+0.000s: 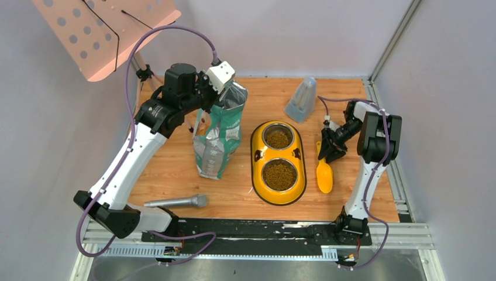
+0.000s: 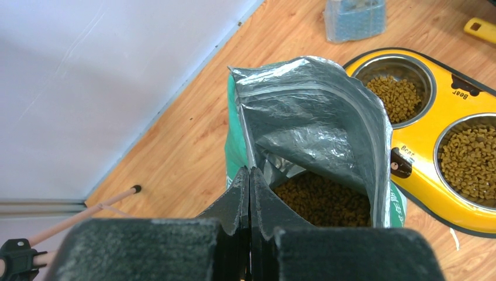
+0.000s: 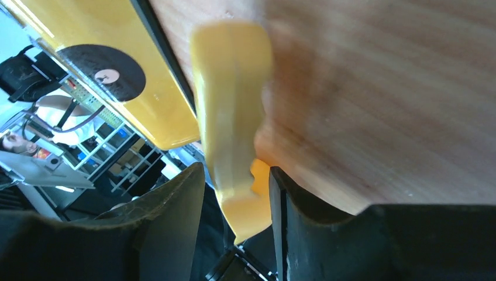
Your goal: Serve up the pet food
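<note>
Kibble [image 2: 321, 202] inside bag [image 2: 316, 111] just beneath left pincer [image 2: 250, 175] clenched on its rim; right pincer [image 3: 235, 170] released, astride scoop [image 3: 231, 88] handle.

The left arm [image 1: 126, 158] stretches forward, left fingers [image 2: 234, 205] pressed together; right arm [image 1: 374, 137] folded, right fingers [image 3: 169, 216] apart.

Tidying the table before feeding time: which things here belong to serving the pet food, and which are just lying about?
In use: pet food, bag held by the left gripper, yellow feeder, yellow scoop at the right gripper.
Lying about: grey microphone, clear container, pink perforated stand.
</note>
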### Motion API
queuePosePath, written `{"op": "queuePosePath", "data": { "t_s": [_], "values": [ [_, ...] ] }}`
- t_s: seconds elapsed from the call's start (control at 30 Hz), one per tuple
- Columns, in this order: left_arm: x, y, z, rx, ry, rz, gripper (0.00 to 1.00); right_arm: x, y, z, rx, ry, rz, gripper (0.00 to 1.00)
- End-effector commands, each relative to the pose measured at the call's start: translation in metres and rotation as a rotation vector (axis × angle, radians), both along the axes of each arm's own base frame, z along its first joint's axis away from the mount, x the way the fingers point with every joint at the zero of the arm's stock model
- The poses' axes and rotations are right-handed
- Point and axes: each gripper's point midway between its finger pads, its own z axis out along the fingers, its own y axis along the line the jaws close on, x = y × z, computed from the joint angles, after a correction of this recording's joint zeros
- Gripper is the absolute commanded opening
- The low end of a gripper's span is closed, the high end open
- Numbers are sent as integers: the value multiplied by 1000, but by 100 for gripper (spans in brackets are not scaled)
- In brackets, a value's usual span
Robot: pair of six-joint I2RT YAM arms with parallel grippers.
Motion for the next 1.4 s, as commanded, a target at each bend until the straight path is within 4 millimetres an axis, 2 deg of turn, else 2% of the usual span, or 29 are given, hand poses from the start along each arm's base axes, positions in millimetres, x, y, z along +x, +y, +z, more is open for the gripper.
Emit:
{"op": "queuePosePath", "data": {
  "t_s": [0.0,0.17,0.4,0.5,0.57,0.63,0.73,0.9,1.0,1.1,1.2,1.3,1.37],
  "values": [
    [-3,1,46,-71,-149,-17,0,9,-4,-11,-54,-34,-26,47],
    [-5,1,46,-70,-149,-21,0,14,-14,2,-107,-91,-10,48],
    [-3,3,41,-79,-140,-4,0,19,-41,39,-244,-248,81,49],
    [-3,1,40,-86,-132,-12,0,30,-48,66,-277,-328,95,50],
    [-3,0,42,-94,-131,-16,0,39,-43,89,-257,-385,81,50],
    [-2,-1,43,-98,-131,-16,0,48,-31,114,-211,-447,70,50],
    [0,-1,43,-90,-141,-11,0,65,-4,158,-120,-629,106,49],
    [8,7,46,-78,-178,27,0,87,62,249,105,-1033,210,49],
    [3,2,46,-87,-182,-18,0,87,102,295,312,-1252,266,46],
    [-1,2,50,-89,-227,-39,0,83,140,316,440,-1382,301,45],
    [-9,-7,55,-114,-259,-113,0,96,161,329,457,-1470,286,47],
    [-22,-17,57,-148,-270,-199,0,108,189,345,505,-1479,300,50],
    [-26,-24,50,-160,-261,-242,0,127,211,346,489,-1464,277,52]
  ]
}}
